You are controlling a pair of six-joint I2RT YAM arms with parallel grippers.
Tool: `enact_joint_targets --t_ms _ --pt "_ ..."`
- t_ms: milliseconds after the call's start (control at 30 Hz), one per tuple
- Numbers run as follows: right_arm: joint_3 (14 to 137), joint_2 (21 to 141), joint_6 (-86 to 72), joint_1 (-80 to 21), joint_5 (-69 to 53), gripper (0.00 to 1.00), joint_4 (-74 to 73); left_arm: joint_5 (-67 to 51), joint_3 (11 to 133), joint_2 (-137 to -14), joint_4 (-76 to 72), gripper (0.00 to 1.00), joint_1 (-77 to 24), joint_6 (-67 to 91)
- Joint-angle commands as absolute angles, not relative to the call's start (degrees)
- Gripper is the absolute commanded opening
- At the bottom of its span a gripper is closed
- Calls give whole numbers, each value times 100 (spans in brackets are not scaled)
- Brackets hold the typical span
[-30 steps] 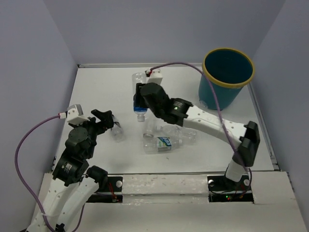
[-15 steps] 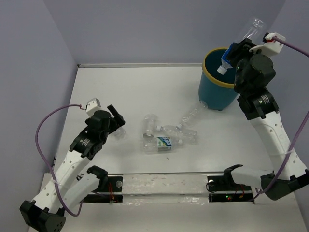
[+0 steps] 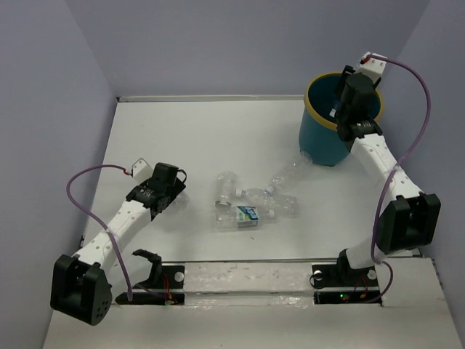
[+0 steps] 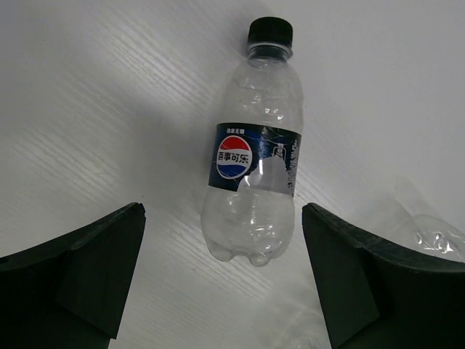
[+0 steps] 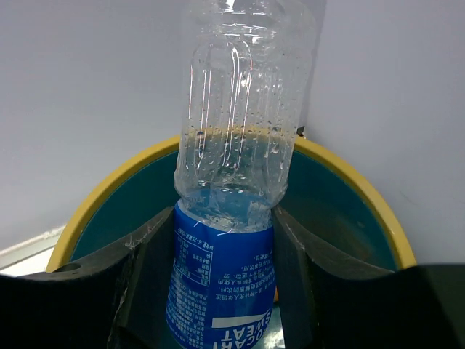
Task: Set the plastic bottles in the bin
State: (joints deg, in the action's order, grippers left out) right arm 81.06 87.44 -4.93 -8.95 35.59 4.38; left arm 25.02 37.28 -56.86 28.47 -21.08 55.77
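Right tool [image 5: 222,287] clamps a blue-label bottle [image 5: 240,145] over the bin [image 5: 109,195]; left tool [image 4: 221,212] hangs open above a Pepsi bottle [image 4: 256,163].

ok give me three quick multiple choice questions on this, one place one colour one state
1. Where is the right gripper holding the blue-label bottle?
A. mid-table
B. over the bin
C. by the left arm's base

2. What colour is the cap of the Pepsi bottle?
A. red
B. white
C. black

3. How is the left gripper?
A. open, holding nothing
B. shut on the Pepsi bottle
C. shut on nothing

Answers:
1 B, the right wrist view shows the bin's yellow rim right behind the held bottle.
2 C, the left wrist view shows a black cap.
3 A, its fingers stand wide on either side of the lying bottle, apart from it.
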Motion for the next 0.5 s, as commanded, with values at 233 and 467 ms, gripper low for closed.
enact_joint_targets --t_ms 233,467 --pt "7586 7622 -1784 -992 1831 100 141 2505 3533 -6442 1662 99 -1978 5520" --pt "6926 7189 -1925 -2002 1143 100 141 2382 3621 -7031 1081 92 -1978 5203"
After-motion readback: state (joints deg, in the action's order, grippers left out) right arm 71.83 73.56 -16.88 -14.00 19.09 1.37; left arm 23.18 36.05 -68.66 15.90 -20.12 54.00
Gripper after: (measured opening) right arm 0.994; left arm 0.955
